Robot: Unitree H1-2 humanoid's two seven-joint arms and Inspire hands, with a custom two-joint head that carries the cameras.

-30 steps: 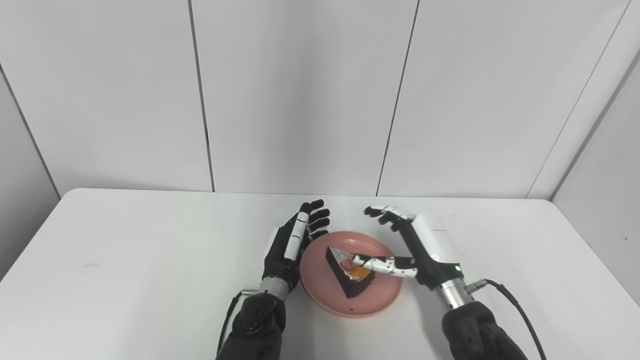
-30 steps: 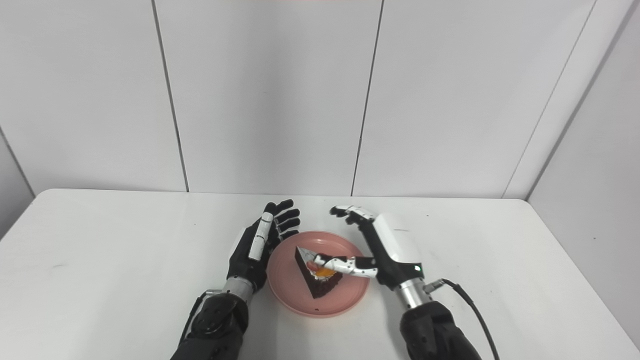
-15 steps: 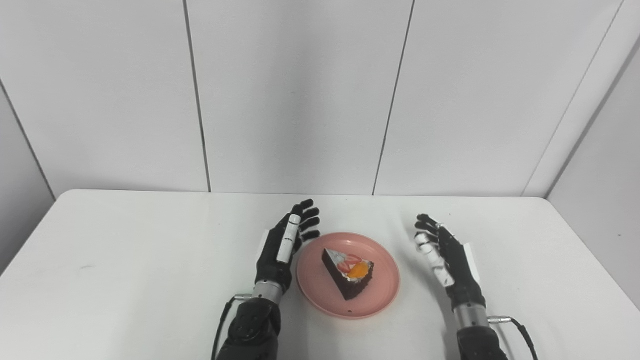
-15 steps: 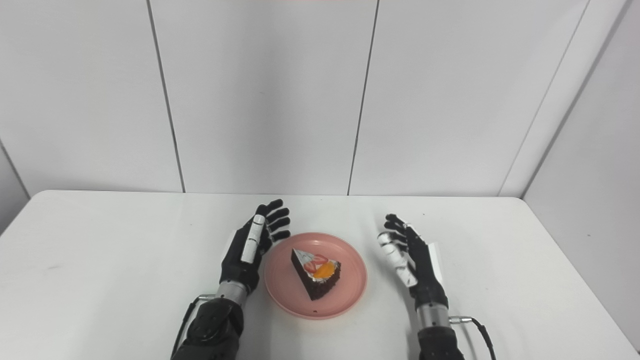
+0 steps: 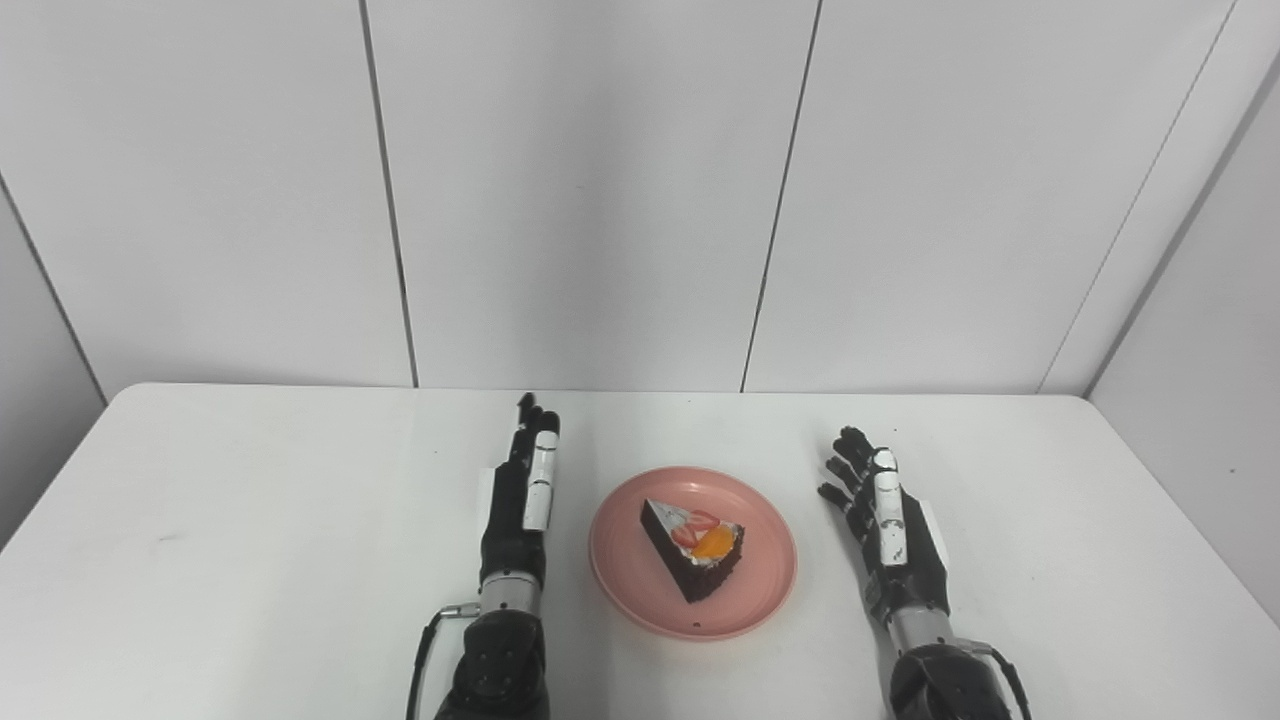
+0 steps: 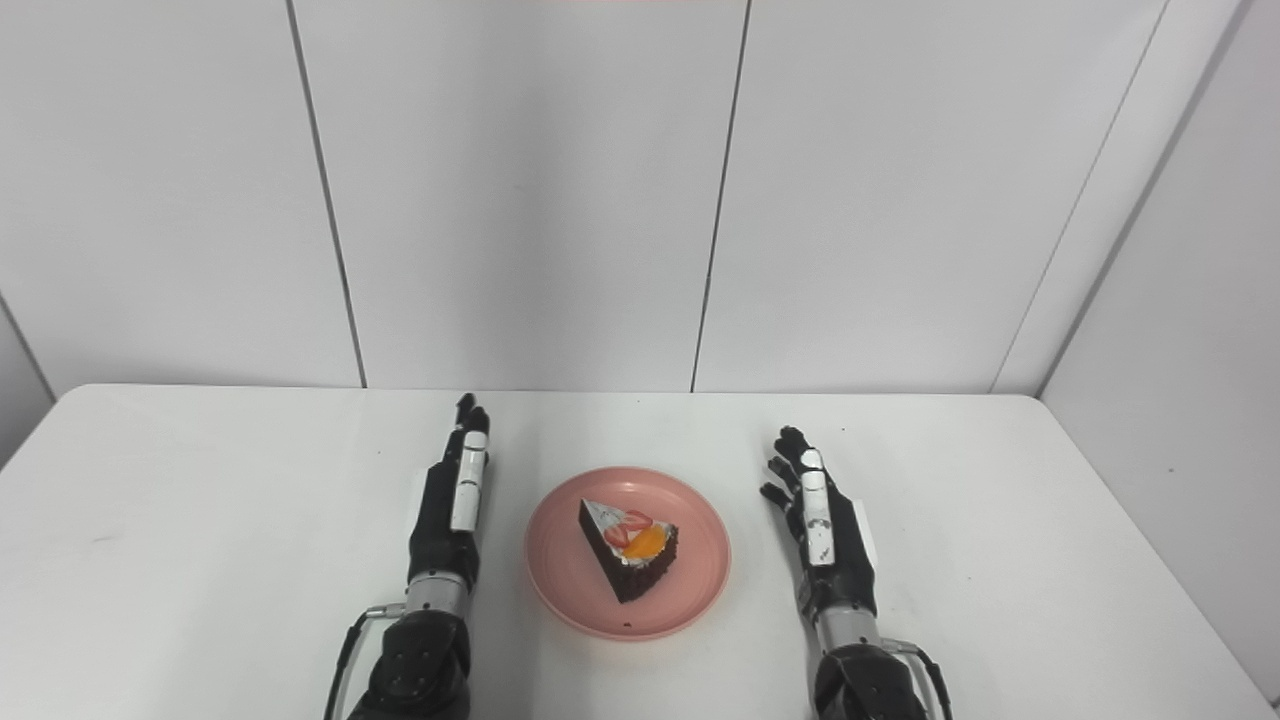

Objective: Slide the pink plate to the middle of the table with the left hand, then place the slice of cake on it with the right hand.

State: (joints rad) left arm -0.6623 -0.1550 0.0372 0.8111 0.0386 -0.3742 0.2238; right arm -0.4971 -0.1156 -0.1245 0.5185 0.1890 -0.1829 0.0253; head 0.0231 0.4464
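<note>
bare table (image 5: 250,520) around, pink plate (image 5: 640,590) mid-table between hands

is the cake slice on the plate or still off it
On it. The cake slice sits inside the rim of the pink plate, fruit side up. Both the left hand and right hand are open, clear of it.

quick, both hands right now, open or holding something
Left hand: open, holding nothing, beside the pink plate.
Right hand: open, holding nothing; the slice of cake sits on the plate.
</note>
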